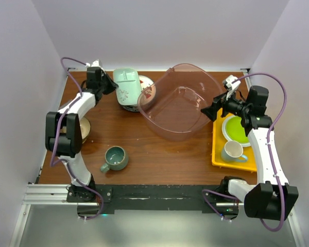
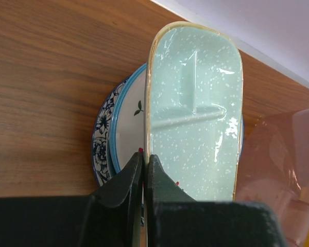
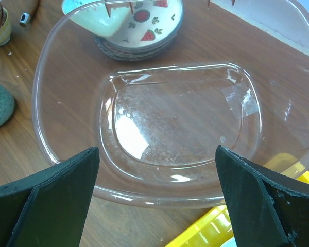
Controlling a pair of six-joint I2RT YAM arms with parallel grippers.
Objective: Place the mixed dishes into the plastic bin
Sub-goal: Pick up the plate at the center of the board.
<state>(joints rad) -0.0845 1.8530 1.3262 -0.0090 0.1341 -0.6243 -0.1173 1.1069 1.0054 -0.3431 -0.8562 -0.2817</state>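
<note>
1. The mint-green, oblong ceramic dish [image 1: 126, 86] is at the far left of the brown wooden table [image 1: 144, 164], about 11 o'clock in the top view.
2. In that view its hollow face points up. Its clearly longer axis runs roughly 12 to 6 o'clock, with the near end leaning a little toward 5.
3. In the left wrist view the mint-green dish [image 2: 195, 118] stretches straight away from the fingers toward 12 o'clock. Raised divider ridges show on its speckled face.
4. The left gripper [image 2: 144, 167] is pinched tight on the dish's cream rim at its 9 o'clock side.
5. Beneath and toward 4 o'clock lies a stack of round plates [image 1: 147, 95], a white one with red-green motifs over blue-patterned ones. Whether the dish touches it cannot be told.
6. At 3 o'clock of the stack, just beside it, stands the large translucent pinkish plastic bin [image 1: 180, 110].
7. The right gripper [image 1: 215, 109] is at the bin's 3 o'clock rim with its fingers spread wide, holding nothing.
8. A flat yellow tray [image 1: 219, 154] at 4 o'clock carries a lime-green plate [image 1: 237, 128] and a white mug [image 1: 233, 151].
9. A grey-teal mug [image 1: 115, 157] stands at 7 o'clock, and a yellowish bowl [image 1: 85, 128] is partly hidden under the left arm.
</note>
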